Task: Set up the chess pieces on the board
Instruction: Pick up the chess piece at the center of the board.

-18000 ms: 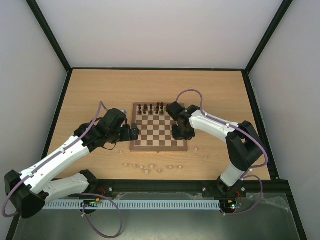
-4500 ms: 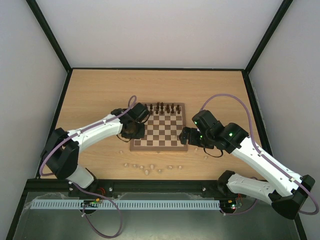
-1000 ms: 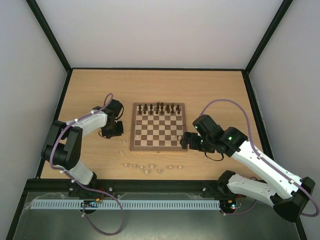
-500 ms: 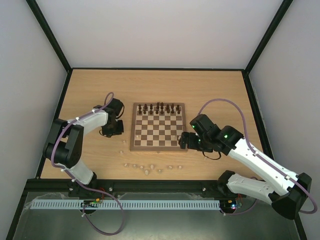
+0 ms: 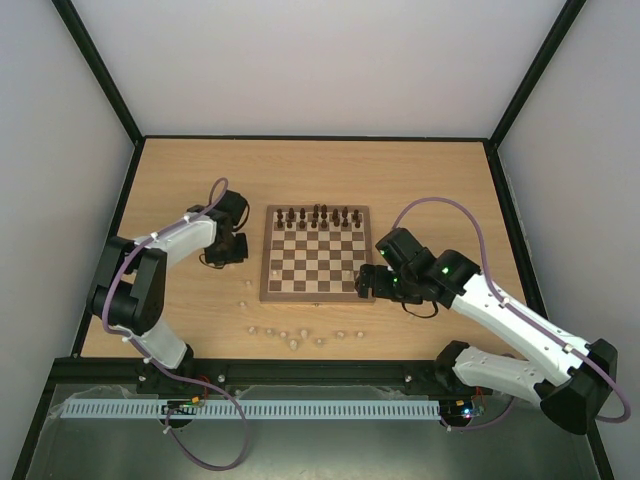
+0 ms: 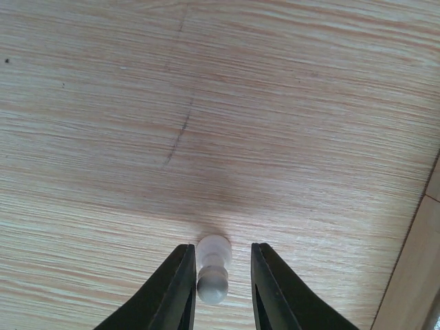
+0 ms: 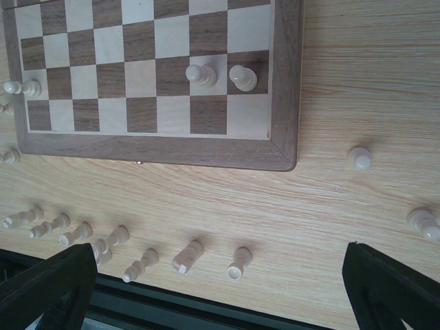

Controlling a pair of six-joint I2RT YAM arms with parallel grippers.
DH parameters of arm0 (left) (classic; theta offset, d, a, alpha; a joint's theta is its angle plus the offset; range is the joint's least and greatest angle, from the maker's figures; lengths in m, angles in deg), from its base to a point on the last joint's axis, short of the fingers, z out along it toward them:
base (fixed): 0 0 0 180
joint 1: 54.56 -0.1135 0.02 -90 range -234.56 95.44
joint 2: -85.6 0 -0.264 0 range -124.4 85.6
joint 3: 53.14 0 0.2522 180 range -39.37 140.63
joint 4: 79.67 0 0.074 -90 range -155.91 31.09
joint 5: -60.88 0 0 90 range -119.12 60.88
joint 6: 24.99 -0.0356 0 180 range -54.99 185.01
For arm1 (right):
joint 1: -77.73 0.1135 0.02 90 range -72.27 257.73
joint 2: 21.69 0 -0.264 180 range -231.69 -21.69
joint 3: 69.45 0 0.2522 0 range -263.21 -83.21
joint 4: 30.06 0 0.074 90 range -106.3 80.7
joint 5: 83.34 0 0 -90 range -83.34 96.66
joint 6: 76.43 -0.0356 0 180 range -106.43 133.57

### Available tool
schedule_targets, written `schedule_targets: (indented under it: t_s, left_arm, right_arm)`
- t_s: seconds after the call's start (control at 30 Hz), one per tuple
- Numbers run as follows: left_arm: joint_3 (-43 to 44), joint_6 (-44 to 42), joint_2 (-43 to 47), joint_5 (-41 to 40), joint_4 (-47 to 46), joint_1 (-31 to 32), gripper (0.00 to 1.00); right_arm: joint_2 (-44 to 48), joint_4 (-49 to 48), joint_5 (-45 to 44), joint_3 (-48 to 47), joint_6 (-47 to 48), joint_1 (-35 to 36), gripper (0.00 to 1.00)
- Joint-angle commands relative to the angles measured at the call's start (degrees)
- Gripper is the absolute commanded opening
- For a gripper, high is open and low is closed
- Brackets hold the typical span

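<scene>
The board (image 5: pixel 316 296) lies mid-table with a row of dark chess pieces (image 5: pixel 316 216) along its far edge. Two pale pieces (image 7: pixel 201 74) stand near its front right corner, and a third pale piece (image 7: pixel 20 87) stands at the left. My left gripper (image 5: pixel 224 252) is on the table left of the board. In the left wrist view its jaws (image 6: pixel 223 258) are narrowly open around a pale pawn (image 6: pixel 212 265) standing on the table. The left finger touches the pawn, and a gap shows on the right. My right gripper (image 7: pixel 218 251) hangs wide open over the board's front right corner (image 5: pixel 365 281), holding nothing.
Several loose pale pieces (image 5: pixel 290 335) lie along the table's near edge, also seen in the right wrist view as a row (image 7: pixel 187 256). Two more pale pieces (image 5: pixel 242 283) sit off the board's front left corner. Another two (image 7: pixel 359 158) sit right of the board.
The left jaws have narrowed around the pale pawn and the left arm has edged away from me. The right gripper has crept left toward the board's corner.
</scene>
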Motion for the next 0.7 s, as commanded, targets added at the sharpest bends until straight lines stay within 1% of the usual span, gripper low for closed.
schedule_targets:
  t_s: [0.0,0.1,0.27,0.4,0.47,0.6,0.67]
  left_arm:
    - [1.32,-0.46,-0.54,-0.67,1.74,-0.23,0.25]
    - [0.54,-0.46,-0.11,-0.33,1.96,-0.16,0.25]
    - [-1.65,-0.2,1.75,-0.07,2.04,-0.2,0.32]
    - [-2.95,-0.03,1.94,0.18,1.45,-0.23,0.34]
    - [-3.12,-0.02,1.69,0.3,1.07,-0.2,0.31]
    - [-2.29,-0.17,1.38,0.12,0.89,-0.27,0.22]
    - [-1.67,-0.27,1.07,-0.24,1.09,-0.27,0.21]
  right_arm:
    - [-0.64,0.65,0.57,0.85,0.59,0.25,0.99]
    - [-0.69,0.53,0.6,1.04,0.65,0.23,0.99]
    - [-0.69,0.03,0.92,1.7,0.56,0.24,0.99]
    - [-0.69,-0.43,1.21,1.99,0.47,0.2,0.99]
    - [-0.65,-0.34,1.21,1.93,0.48,0.25,0.99]
    - [-0.05,0.22,1.04,1.92,0.39,0.2,0.99]
    - [0.24,0.46,0.91,2.13,0.29,0.2,0.99]
